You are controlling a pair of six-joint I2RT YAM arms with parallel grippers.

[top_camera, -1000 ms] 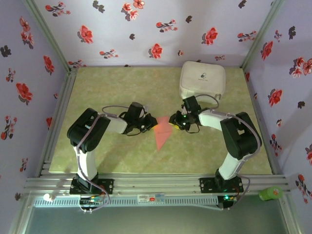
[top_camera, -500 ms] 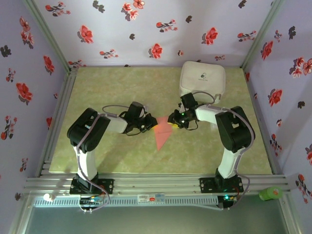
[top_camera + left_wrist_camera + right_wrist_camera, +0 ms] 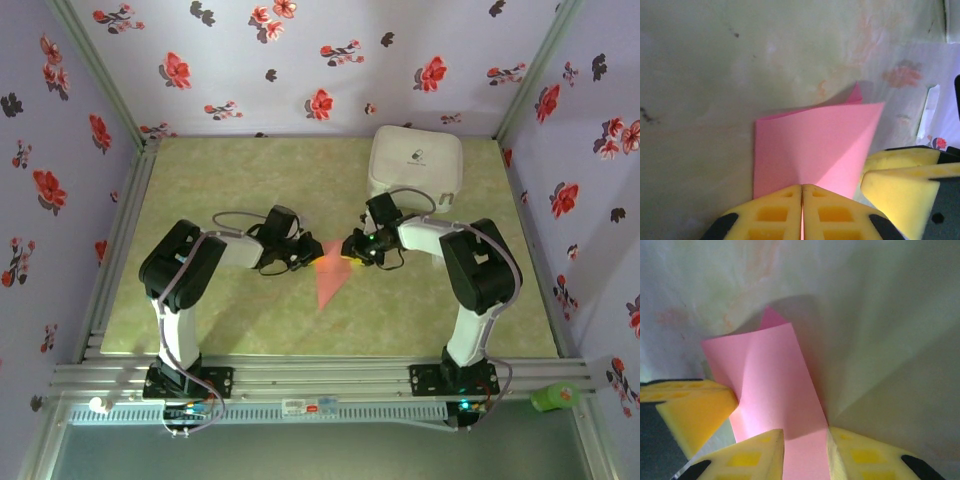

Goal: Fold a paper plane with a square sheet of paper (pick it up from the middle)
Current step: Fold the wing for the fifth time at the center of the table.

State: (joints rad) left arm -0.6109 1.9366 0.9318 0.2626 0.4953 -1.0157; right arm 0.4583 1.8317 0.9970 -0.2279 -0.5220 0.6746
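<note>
The salmon-red paper [image 3: 328,281] is folded into a pointed wedge on the table, its tip toward the near edge. In the left wrist view the paper [image 3: 815,145] shows a centre crease that runs into my left gripper [image 3: 801,189], which is shut on its edge. My left gripper [image 3: 306,256] holds the wedge's left top corner. My right gripper [image 3: 351,249] is at the right top corner. In the right wrist view my right gripper [image 3: 805,439] is open, and a flap of the paper [image 3: 771,382] passes between its yellow fingers.
A white rounded-square case [image 3: 416,165] sits at the back right, just behind the right arm. The green mat [image 3: 220,180] is walled on three sides by floral panels. The other gripper's yellow pads [image 3: 902,175] crowd the paper's right side.
My right gripper has moved a little left, closer to the paper and the left gripper. The paper's tip has shifted slightly left. The left gripper keeps its hold.
</note>
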